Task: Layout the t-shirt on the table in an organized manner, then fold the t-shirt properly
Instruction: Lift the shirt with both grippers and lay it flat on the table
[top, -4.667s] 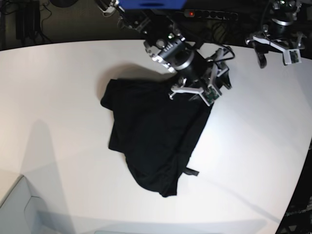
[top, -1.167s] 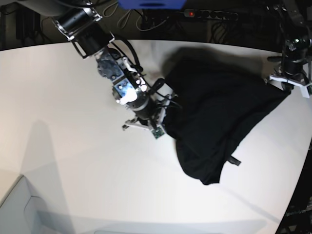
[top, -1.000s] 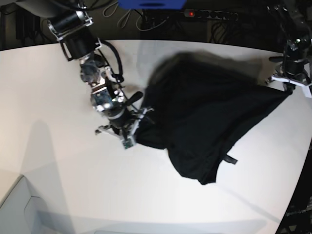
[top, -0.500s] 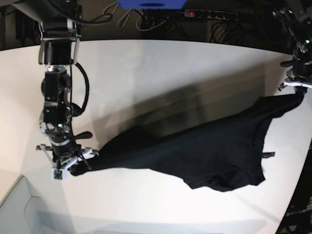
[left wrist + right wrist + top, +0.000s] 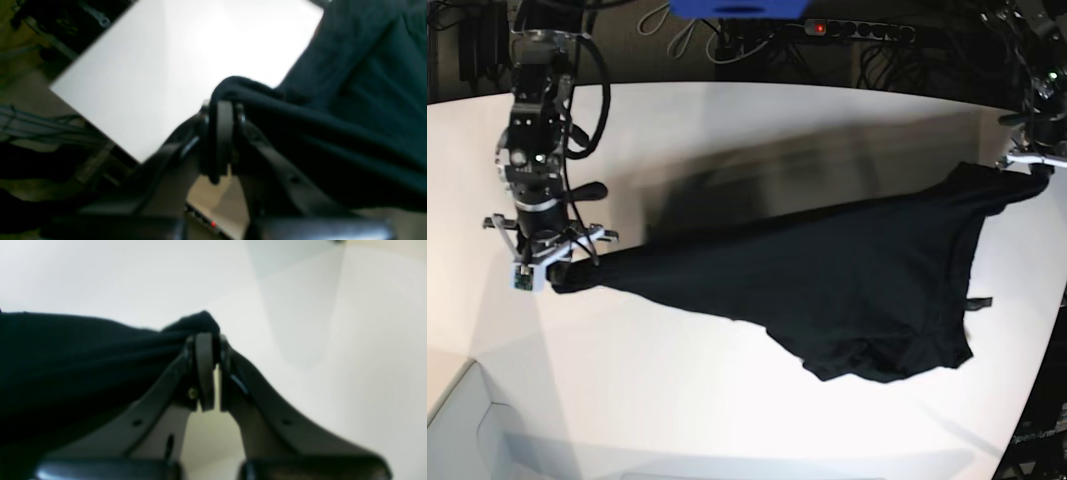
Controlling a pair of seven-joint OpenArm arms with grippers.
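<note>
The black t-shirt [image 5: 827, 290] hangs stretched between my two grippers above the white table [image 5: 727, 120], its lower part sagging toward the front right. In the base view my right gripper [image 5: 552, 268] is at the left, shut on one end of the shirt. At the far right edge my left gripper [image 5: 1030, 168] is shut on the other end. The left wrist view shows the left gripper [image 5: 222, 108] pinching a fold of the t-shirt [image 5: 350, 100]. In the right wrist view the right gripper [image 5: 206, 340] clamps a bunched tip of the t-shirt [image 5: 83, 353]. No print shows.
A power strip [image 5: 857, 30] with a red light and cables lie behind the table's far edge. A pale grey box [image 5: 467, 430] stands at the front left corner. The table's curved edge [image 5: 1042, 330] runs close under the left gripper.
My right gripper has moved toward the left side of the base view with its end of the shirt. The cloth now hangs higher and tauter. The left gripper has barely shifted.
</note>
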